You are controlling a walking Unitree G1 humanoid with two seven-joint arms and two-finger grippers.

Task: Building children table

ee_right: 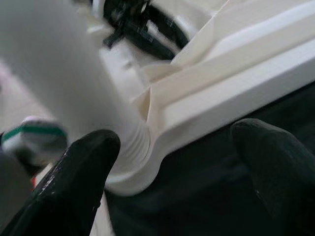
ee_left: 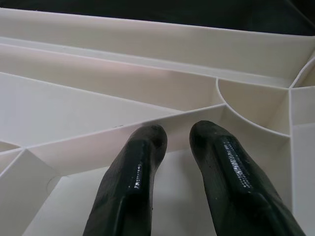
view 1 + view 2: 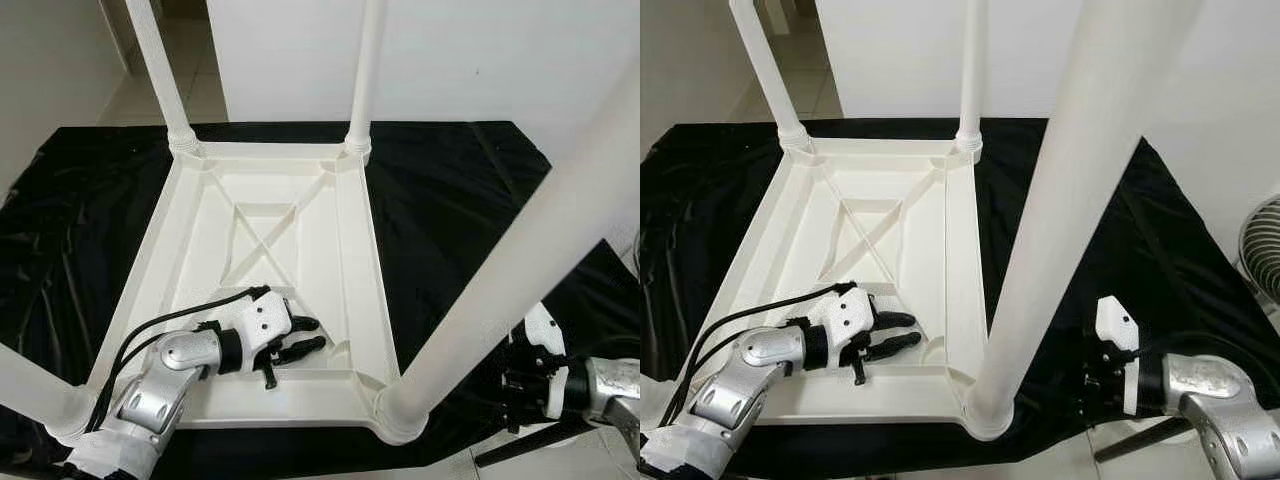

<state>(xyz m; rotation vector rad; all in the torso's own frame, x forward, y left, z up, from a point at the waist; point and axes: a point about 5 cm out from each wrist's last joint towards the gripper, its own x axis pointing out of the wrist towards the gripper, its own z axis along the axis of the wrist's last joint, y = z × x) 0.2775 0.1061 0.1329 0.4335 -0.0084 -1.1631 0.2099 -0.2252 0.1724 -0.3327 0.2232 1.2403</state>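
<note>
A white plastic children's table [image 3: 358,250] lies upside down on a black cloth [image 3: 450,200], with its legs pointing up. The two far legs [image 3: 160,80] [image 3: 365,70] stand in their corner sockets. The near right leg [image 3: 530,260] rises from its socket [image 1: 133,162] close to the camera. My left gripper [image 3: 305,336] is open inside the table's underside near the front rim, its fingertips [image 2: 147,137] by a diagonal rib, holding nothing. My right gripper [image 1: 182,147] hangs wide open to the right of the near right corner, over the cloth.
The near left leg [image 3: 30,390] crosses the lower left corner. A fan [image 3: 1262,250] stands at the right edge. A white wall [image 3: 450,60] runs behind the cloth, with tiled floor [image 3: 130,95] at the far left. Cables [image 3: 170,325] trail from the left arm.
</note>
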